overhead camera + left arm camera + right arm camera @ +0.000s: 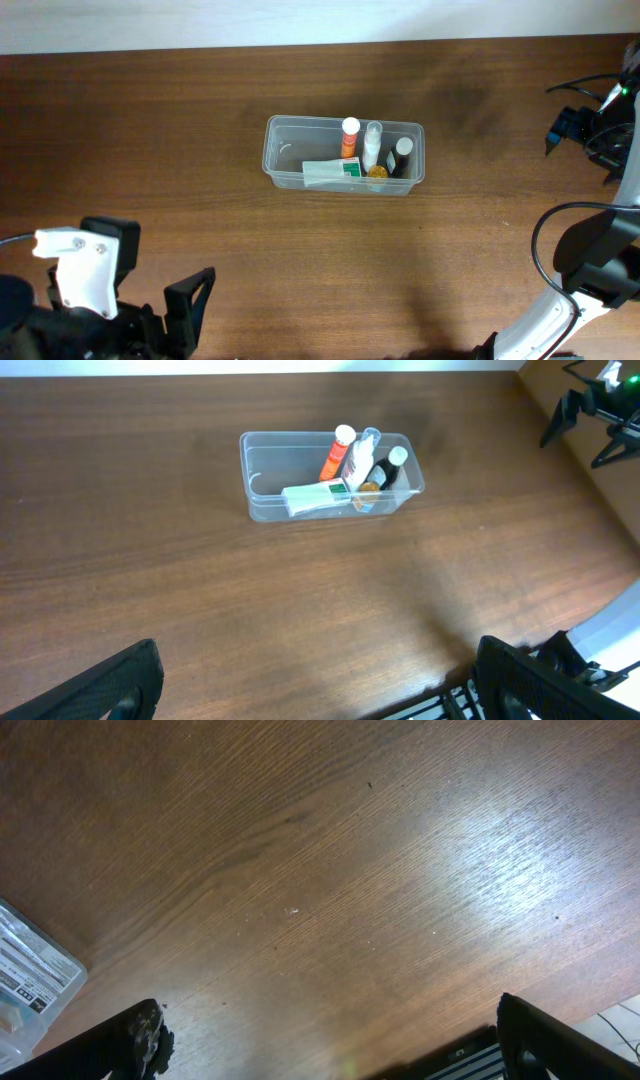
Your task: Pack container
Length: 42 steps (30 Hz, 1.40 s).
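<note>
Entry: container (295, 148), a clear tub, is sitting on the desk (150, 130) about midway between the left and right edges and a little toward the far edge, well apart from both arms. Contents are crowding its right end: an orange tube (349, 138), a spray bottle (372, 145) and a dark bottle (402, 155) are standing or leaning together, and a white-and-green box (330, 172) is lying along the near wall. The left end is showing bare floor. The left gripper (318, 660) is hanging near the near-left corner, its jaws standing wide and holding nothing. The right gripper (330, 1030) is hovering by the right edge, likewise spread and empty. Hazards, as judged: the tub is looking light and is sitting loose, so a finger catching its rim is likely to be sliding or tipping it. The leaning bottles are propping one another, so a nudge or a dropped item is risking a topple. The clear walls are giving little contrast against the wood, which invites a misjudged descent. A cable (545, 235) is looping beside the right arm and may be snagging on a long reach across the desk.
</note>
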{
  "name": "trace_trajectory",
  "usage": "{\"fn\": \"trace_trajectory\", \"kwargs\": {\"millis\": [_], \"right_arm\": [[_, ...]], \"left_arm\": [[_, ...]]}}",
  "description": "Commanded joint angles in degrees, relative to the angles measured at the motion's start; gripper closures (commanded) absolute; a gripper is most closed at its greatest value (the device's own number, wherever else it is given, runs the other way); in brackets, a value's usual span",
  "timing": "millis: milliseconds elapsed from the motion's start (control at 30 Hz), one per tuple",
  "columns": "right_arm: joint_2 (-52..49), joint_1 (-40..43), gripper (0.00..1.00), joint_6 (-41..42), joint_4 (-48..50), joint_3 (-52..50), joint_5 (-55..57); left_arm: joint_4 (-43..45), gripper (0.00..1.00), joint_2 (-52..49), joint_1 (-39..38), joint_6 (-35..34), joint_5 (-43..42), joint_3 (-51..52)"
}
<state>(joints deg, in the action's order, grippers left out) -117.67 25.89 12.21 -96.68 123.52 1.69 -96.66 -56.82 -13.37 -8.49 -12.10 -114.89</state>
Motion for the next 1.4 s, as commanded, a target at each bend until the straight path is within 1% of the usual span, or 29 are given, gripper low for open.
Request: {"fn": "trace_trajectory", "kwargs": {"millis": [0, 100, 167, 267, 367, 433, 467, 667, 800, 900, 1033, 1233, 1367], "right_arm": [[2.12, 0.00, 0.02, 0.55, 0.00, 0.00, 0.90], [2.12, 0.00, 0.02, 0.55, 0.00, 0.00, 0.90], [2.12, 0.00, 0.02, 0.55, 0.00, 0.00, 0.90], [2.12, 0.00, 0.02, 0.55, 0.00, 0.00, 0.90], [2.12, 0.00, 0.02, 0.55, 0.00, 0.00, 0.90], [2.12, 0.00, 0.02, 0.55, 0.02, 0.00, 0.90], [2.12, 0.00, 0.02, 0.55, 0.00, 0.00, 0.90], [2.12, 0.00, 0.02, 0.55, 0.00, 0.00, 0.90], [2.12, 0.00, 0.02, 0.55, 0.00, 0.00, 0.90], [2.12, 0.00, 0.02, 0.55, 0.02, 0.00, 0.92], [2.12, 0.00, 0.02, 0.55, 0.00, 0.00, 0.92], [2.12, 0.00, 0.02, 0.55, 0.02, 0.00, 0.92], [2.12, 0.00, 0.02, 0.55, 0.00, 0.00, 0.90]], "left_arm": [[0.00, 0.01, 0.76, 0.13, 2.16, 0.37, 0.55], [0.00, 0.01, 0.76, -0.61, 7.23, 0.48, 1.86], [0.00, 0.01, 0.76, -1.22, 12.50, -0.24, 4.11], [0.22, 0.01, 0.76, -1.20, 13.57, -0.31, 7.74], [3.08, 0.01, 1.53, -1.09, 13.68, -0.15, 12.59], [6.91, 0.01, 3.39, -1.09, 14.45, -0.15, 16.63], [10.54, 0.01, 5.73, -1.09, 15.04, -0.15, 20.76], [21.09, 0.01, 16.22, -0.85, 17.09, -0.17, 37.18], [30.01, 0.01, 23.69, 1.90, 18.71, -0.15, 48.63], [37.00, 0.01, 29.00, 4.39, 18.67, -0.22, 57.09], [45.77, 0.01, 35.50, 5.90, 18.64, -0.63, 67.60], [60.04, 0.01, 43.36, 5.92, 18.64, -2.78, 81.53], [65.83, 0.00, 46.66, 5.92, 18.69, -2.71, 87.89]]}}
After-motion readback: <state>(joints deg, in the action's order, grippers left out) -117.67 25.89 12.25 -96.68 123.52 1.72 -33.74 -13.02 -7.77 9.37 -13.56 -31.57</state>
